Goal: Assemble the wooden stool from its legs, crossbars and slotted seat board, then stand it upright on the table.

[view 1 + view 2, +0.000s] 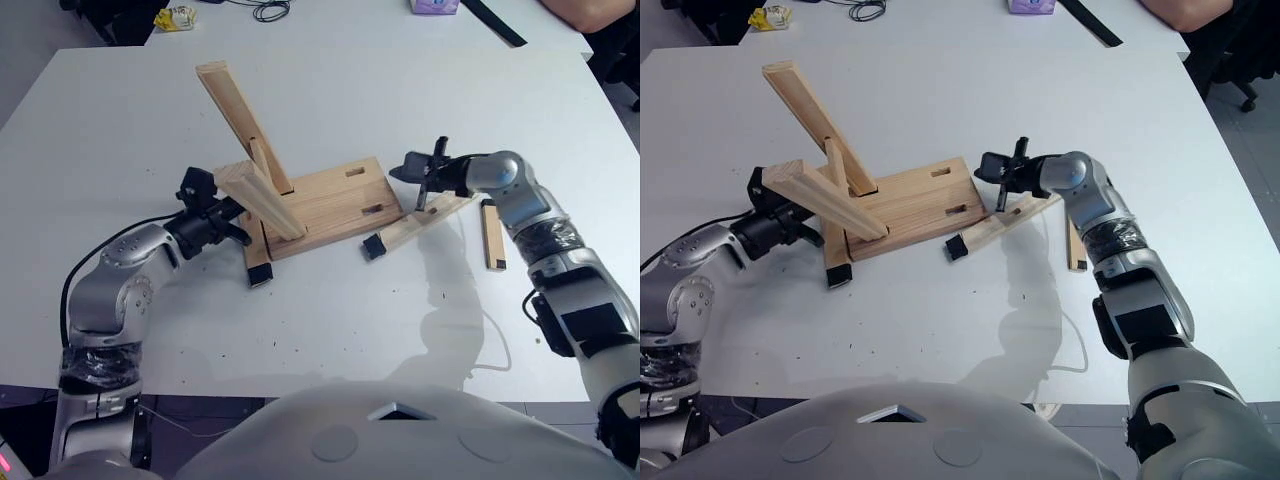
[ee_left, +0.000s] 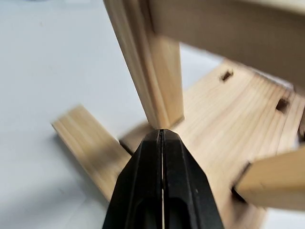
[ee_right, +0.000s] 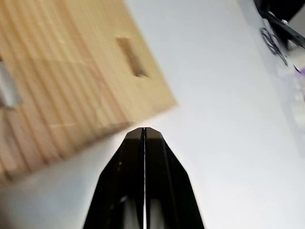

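Stool (image 1: pixel 320 220) lies half-built in the middle of the table (image 1: pixel 330 80). Its board (image 1: pixel 345 200) is flat on the table, slots up. Two legs slant out of its left part: the far leg (image 1: pixel 235 105) leans away from the robot and the near leg (image 1: pixel 262 198) leans toward it. A third leg (image 1: pixel 258 262) lies at the board's near-left edge, and a fourth leg (image 1: pixel 410 228) lies by its right corner. A crossbar (image 1: pixel 491 235) lies apart, further right. The left gripper (image 2: pixel 162 134), fingers pressed together and empty, sits at the foot of the slanting legs. The right gripper (image 3: pixel 144 130), likewise closed on nothing, hovers just beside the board's right corner.
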{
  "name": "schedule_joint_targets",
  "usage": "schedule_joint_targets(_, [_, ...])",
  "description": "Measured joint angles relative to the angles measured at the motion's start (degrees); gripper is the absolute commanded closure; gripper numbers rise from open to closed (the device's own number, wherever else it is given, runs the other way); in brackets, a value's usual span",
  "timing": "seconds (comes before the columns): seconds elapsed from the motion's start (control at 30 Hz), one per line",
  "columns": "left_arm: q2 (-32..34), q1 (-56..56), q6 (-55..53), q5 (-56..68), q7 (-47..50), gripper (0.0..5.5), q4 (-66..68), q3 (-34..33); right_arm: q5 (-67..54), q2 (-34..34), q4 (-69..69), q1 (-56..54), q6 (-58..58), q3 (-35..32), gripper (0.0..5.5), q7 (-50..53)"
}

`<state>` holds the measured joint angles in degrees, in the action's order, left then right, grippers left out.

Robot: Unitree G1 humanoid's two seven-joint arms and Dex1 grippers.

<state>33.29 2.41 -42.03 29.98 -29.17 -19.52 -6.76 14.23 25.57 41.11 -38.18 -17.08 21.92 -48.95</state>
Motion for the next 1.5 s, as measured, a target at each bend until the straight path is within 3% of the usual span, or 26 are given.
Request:
schedule_joint_targets(0.23, [2.0,1.7,-0.6,-4.7,-0.9,5.5,-0.5,5.9,-0.2,2.0,-2.5,0.5,-2.6,0.8,5.48,-5.7])
schedule_joint_targets(0.4, [2.9,0.4,2.5,-7.1,-3.1,5.5,1.5,8.0,-5.0,5.4,-13.8,6.2,0.2,0.8,5.48,-15.5])
schedule_joint_targets(0.6, [4.1,-1.3,4.7,-7.9,-5.8,5.5,4.4,8.6,-9.8,8.0,-26.7,14.0,8.5,0.4,5.48,-20.4])
schedule_joint_targets(0.77, [4.4,-1.8,6.3,-8.6,-6.8,5.5,5.9,8.6,-9.8,8.2,-27.8,13.8,11.1,-1.7,5.48,-17.9])
schedule_joint_targets(0.93, [4.4,-3.4,7.5,-9.3,-7.3,5.5,8.4,8.9,-8.9,4.5,-22.8,5.0,10.2,-3.1,5.48,-13.1])
schedule_joint_targets(1.17, [4.3,-5.1,9.2,-10.2,-8.0,5.5,11.0,9.5,-0.9,3.5,-13.0,3.7,-1.4,4.1,5.48,-11.1])
schedule_joint_targets(1.5, [4.3,-10.6,13.6,-13.9,-12.1,5.5,17.1,14.2,-5.8,8.5,-26.3,10.2,0.3,5.3,5.48,-21.1])
